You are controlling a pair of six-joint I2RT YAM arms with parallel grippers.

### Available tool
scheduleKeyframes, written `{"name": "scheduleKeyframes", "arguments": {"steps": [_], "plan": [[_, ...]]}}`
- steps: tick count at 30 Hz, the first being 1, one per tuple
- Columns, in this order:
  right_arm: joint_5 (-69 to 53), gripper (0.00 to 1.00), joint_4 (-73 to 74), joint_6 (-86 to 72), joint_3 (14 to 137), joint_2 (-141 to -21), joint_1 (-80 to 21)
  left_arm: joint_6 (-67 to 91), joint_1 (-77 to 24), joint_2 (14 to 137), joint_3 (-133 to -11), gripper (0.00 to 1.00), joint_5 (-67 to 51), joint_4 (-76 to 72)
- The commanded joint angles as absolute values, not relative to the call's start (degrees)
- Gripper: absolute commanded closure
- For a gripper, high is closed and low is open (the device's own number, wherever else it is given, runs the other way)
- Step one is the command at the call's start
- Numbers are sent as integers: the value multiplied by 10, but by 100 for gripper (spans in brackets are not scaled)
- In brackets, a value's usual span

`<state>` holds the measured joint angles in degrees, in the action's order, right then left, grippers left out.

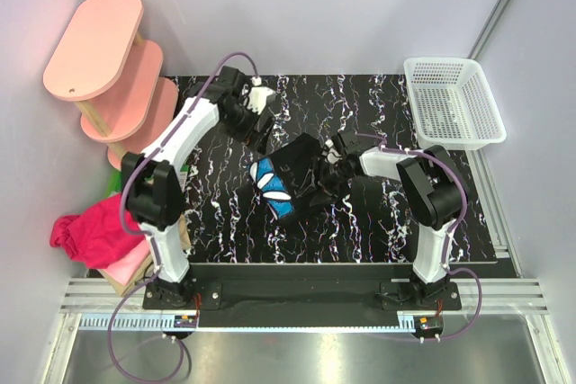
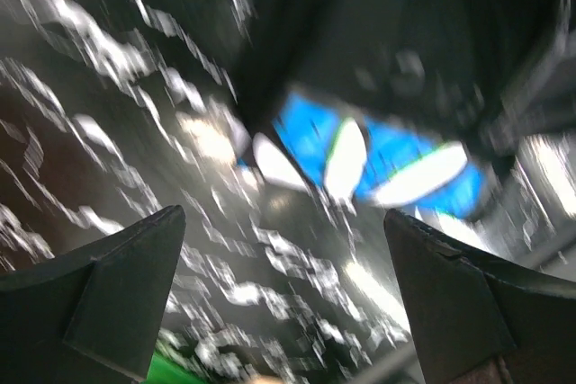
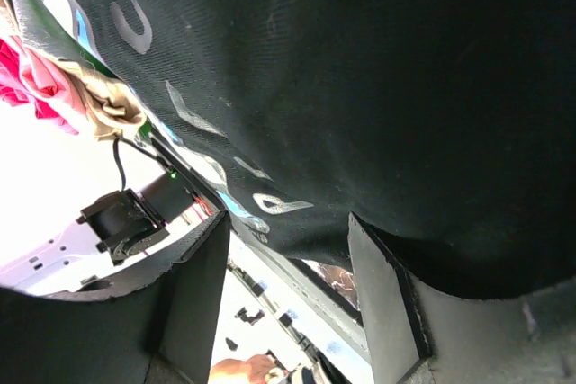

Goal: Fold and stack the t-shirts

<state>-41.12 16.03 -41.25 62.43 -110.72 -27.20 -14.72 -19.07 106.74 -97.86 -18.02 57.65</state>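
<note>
- Left gripper (image 1: 259,137) (image 2: 283,215): spread wide, gripping nothing, hovering over the bare marbled mat (image 1: 225,218).
- Just ahead of its fingertips and slightly to the inner side: black t-shirt (image 1: 301,161) (image 2: 360,24), with the blue-and-white print (image 1: 273,188) (image 2: 378,155) turned toward it. Near, not touching. Blurred in the left wrist view.
- Outward of the left gripper: open mat up to the left edge. Past that edge, a pink shelf (image 1: 94,42), well apart.
- Right gripper (image 1: 326,168) (image 3: 288,220): partly spread, not pressed together, with daylight in the gap lower down.
- Across that gap at the tips: the hem of the black t-shirt (image 3: 360,87), draped onto the right-hand finger (image 3: 387,303) and filling most of the right wrist view. Cannot tell whether any cloth is caught.
- From above: right gripper pushed into the right side of the bunched black t-shirt, mid-mat, between the two grippers.
- Outward of the right gripper: bare mat up to the right edge.
- Farther ahead and outward of the right gripper: white basket (image 1: 438,62) at the far right corner, well apart.
- Back behind the left gripper, beside that arm's lower links and off the mat: heaped pink and magenta t-shirts (image 1: 85,231) (image 3: 36,78), with a tan t-shirt (image 3: 108,101) against them in the right wrist view.
</note>
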Motion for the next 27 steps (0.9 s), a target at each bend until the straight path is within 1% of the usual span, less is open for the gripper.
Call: {"name": "scheduleKeyframes", "arguments": {"steps": [1,8,12,15,20,23,27], "plan": [[-392,37,148,-425,608,-1084,-275,-168,-214,1157,-1036,1,-153,554],[-386,38,154,-428,606,-1058,-275,-165,-231,1244,-1046,1,-131,551],[-374,38,183,-415,620,-1045,-267,-165,-233,1257,-1037,1,-122,552],[-374,38,200,-407,628,-1055,-251,-163,-233,1239,-1003,1,-128,553],[-426,42,199,-407,636,-1102,-185,-162,-236,1179,-934,1,-141,552],[-402,42,232,-381,670,-1128,-168,-161,-241,1140,-888,1,-149,555],[-403,42,250,-367,728,-1179,-156,-160,-249,1095,-824,1,-162,558]]}}
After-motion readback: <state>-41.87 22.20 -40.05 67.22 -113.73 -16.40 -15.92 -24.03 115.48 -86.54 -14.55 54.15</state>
